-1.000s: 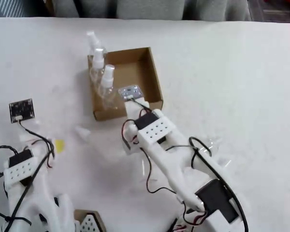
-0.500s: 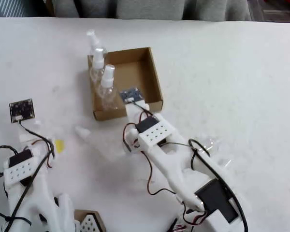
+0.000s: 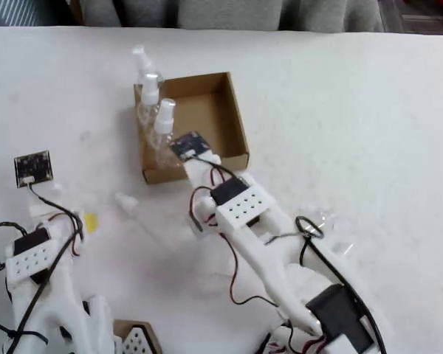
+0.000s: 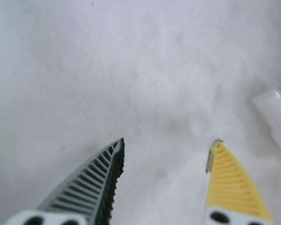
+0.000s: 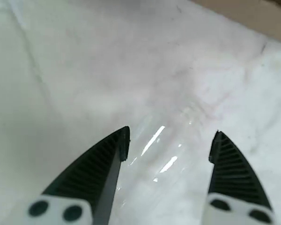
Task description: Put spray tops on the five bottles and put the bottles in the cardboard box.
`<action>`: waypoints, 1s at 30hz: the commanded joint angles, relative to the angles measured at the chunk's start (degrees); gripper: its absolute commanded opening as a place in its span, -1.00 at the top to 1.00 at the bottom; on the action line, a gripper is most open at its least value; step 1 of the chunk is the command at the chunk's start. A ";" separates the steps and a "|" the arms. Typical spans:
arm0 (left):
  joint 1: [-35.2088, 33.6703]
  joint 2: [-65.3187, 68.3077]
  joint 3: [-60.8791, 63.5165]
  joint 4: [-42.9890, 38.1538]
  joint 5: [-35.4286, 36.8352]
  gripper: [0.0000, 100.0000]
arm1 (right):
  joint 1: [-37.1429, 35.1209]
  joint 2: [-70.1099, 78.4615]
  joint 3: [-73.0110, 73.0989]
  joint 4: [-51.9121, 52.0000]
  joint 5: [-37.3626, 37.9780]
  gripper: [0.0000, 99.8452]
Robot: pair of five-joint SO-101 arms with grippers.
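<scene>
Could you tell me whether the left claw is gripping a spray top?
No, the left claw stands open over the table, with nothing between its two sides.

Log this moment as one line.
left claw open over table | right claw open over clear bottle, near cardboard box

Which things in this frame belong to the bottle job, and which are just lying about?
Job: cardboard box; three topped bottles at one wall; loose spray top; clear bottle under the open right hand; clear pieces, likely bottles, beside that arm.
Lying about: grey seat backs and a red thing beyond the table.
</scene>
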 commanded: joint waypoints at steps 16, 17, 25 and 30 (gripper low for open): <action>0.66 -1.98 -0.26 -1.23 -0.62 0.44 | -1.27 -0.40 -0.53 1.98 -17.41 0.50; 0.75 -1.98 -0.26 -1.23 -0.62 0.44 | -1.45 -0.13 -0.53 1.54 -17.58 0.50; 1.27 -1.98 -0.26 -1.23 -0.62 0.44 | -1.10 0.31 -0.35 0.04 -17.85 0.50; 1.27 -1.98 -0.26 -1.23 -0.62 0.44 | -1.10 0.40 0.00 -1.27 -17.85 0.50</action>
